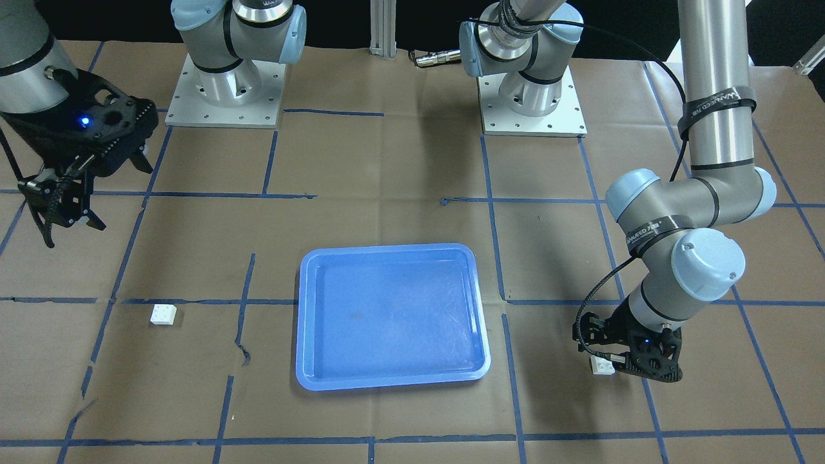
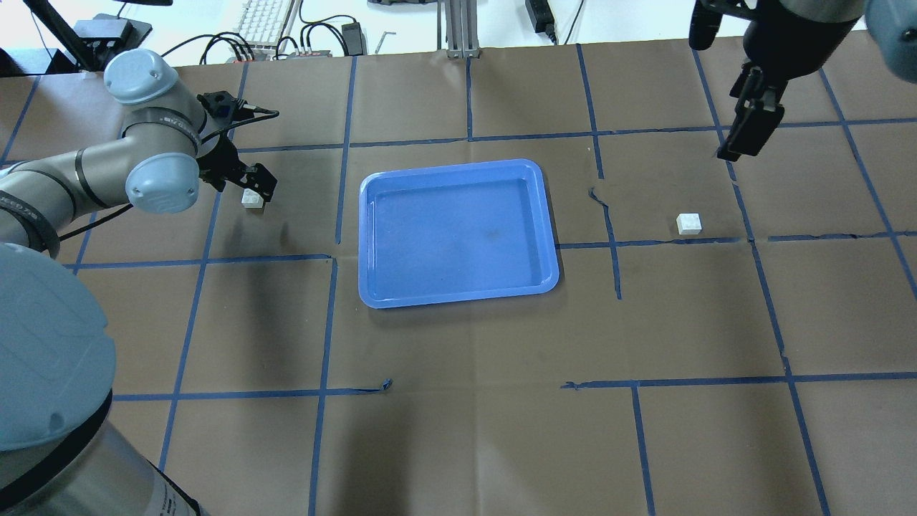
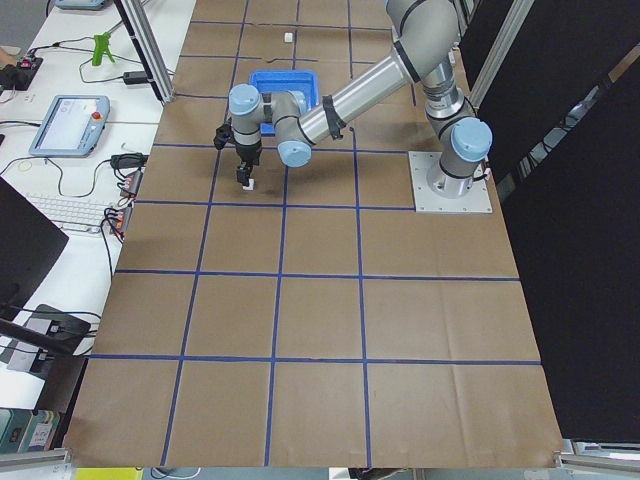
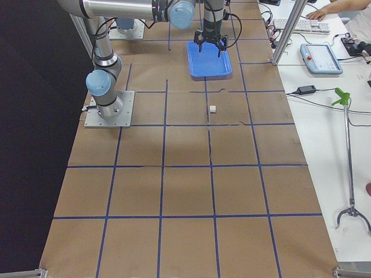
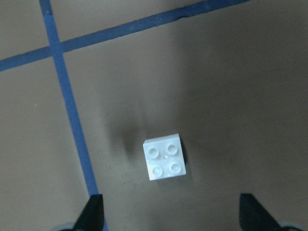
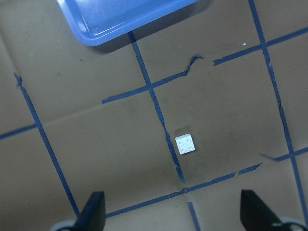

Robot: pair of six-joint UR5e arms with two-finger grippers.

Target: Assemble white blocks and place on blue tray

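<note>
Surface [image 2: 458,430]: brown paper, blue tray [image 2: 458,166] in the middle.
Left tool [image 5: 171,207]: spread, low, left white block [image 5: 165,157] close at 12 o'clock.
Right tool [image 6: 173,209]: spread, high, right white block [image 6: 186,144] far at 12 o'clock.

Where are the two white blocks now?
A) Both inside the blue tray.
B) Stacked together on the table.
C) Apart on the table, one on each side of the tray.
C: one block lies on the table left of the tray, the other block right of it.
</note>
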